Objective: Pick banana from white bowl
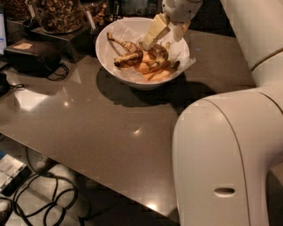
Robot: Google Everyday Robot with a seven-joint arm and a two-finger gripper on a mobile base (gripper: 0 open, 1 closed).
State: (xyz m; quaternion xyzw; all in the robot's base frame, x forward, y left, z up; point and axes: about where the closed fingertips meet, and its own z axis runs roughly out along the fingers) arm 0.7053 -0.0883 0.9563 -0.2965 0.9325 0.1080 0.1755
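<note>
The gripper [168, 36] hangs over the white bowl [132, 83], up at 12 o'clock in the view. Its two pale fingers [154, 32] are spread apart and there is nothing between them, so it is not holding anything. The longer finger points down toward 7 o'clock and its tip is just above the fruit. I cannot tell if the tip touches any fruit. The banana [159, 53] lies inside the bowl, right under the gripper. It is bent a lot and its skin is mostly dark brown. At its 9 o'clock side lies another brown-spotted banana [129, 56], and its thin stem points up toward 11 o'clock. At the 6 o'clock side of the bowl lie smooth orange bananas [155, 73], partly under the dark ones. Crumpled white paper [185, 57] lines the bowl and pokes over the rim at 3 o'clock. The bowl sits on a shiny brown table [101, 132]. At 9 o'clock from the bowl there is a black box [31, 55] with a thin cord. Behind it, at 11 o'clock, stands a clear jar of nuts [57, 13]. Down at 7 o'clock, black cables [44, 194] lie on the floor. The robot's big white arm [221, 159] fills the view from 2 o'clock to 5 o'clock
</note>
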